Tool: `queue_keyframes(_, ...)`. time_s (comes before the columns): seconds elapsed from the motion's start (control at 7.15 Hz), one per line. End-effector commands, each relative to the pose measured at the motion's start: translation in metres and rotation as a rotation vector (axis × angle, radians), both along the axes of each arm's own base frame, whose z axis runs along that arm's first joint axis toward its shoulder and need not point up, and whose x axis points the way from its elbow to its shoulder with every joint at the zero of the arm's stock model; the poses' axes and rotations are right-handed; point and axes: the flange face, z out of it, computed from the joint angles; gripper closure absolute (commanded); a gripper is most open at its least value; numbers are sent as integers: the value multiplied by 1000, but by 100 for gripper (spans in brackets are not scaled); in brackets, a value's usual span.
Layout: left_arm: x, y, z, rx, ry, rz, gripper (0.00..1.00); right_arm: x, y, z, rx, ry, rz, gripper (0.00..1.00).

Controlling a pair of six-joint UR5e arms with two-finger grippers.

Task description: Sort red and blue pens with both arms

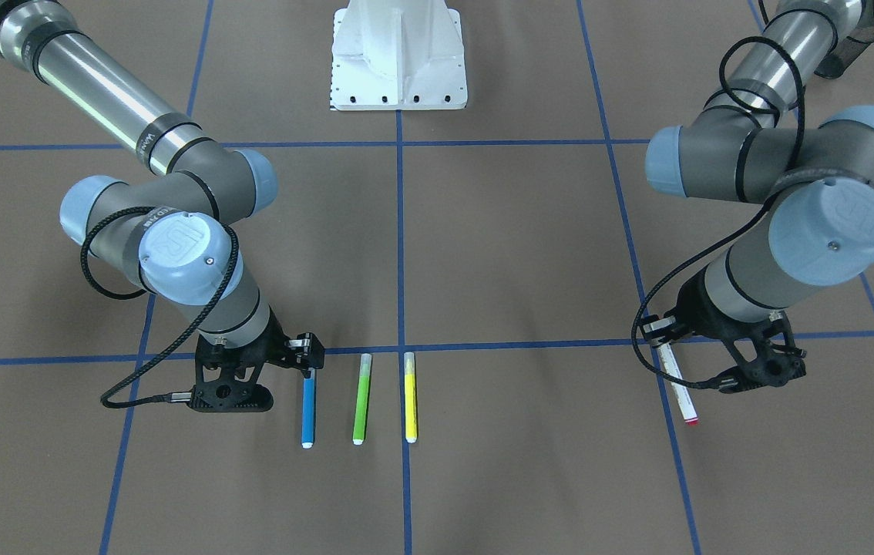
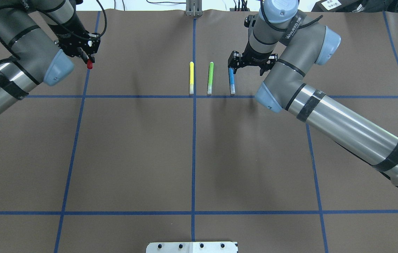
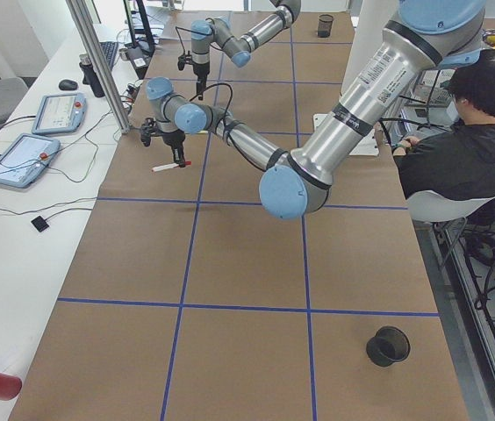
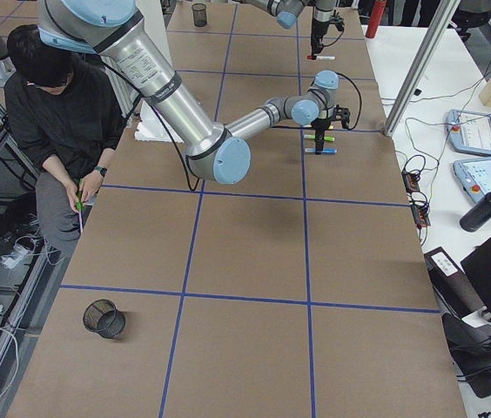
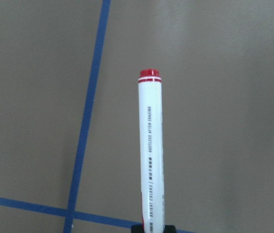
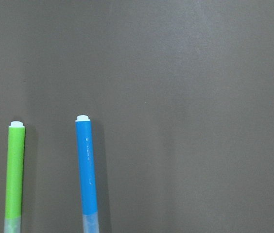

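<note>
The red pen [image 1: 680, 389], white-barrelled with red ends, hangs tilted above the table at the robot's far left, and my left gripper [image 1: 664, 339] is shut on its upper end. From the left wrist camera the barrel [image 5: 149, 155] runs away from the fingers over a blue tape line. The blue pen [image 1: 308, 408] lies flat on the table, and my right gripper [image 1: 307, 356] hovers over its clear-cap end, open and not touching it. In the right wrist view the blue pen [image 6: 86, 170] sits left of centre and no fingers show.
A green marker [image 1: 361, 401] and a yellow marker [image 1: 409, 397] lie parallel beside the blue pen. The white pedestal base [image 1: 398, 62] stands mid-table at the robot's side. A black mesh cup [image 3: 388, 346] stands at each table end, and a seated person [image 3: 467, 149] is beside the table.
</note>
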Motion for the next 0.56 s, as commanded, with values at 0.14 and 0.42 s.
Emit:
queue_keyframes(0.14,-21,14,-18,23,0,7,100,-44,-1,11,30,17,-18,9)
queue_keyframes(0.42,-23,12,-17,22,-1,4,100,-54,3,17,40,19,-36,15)
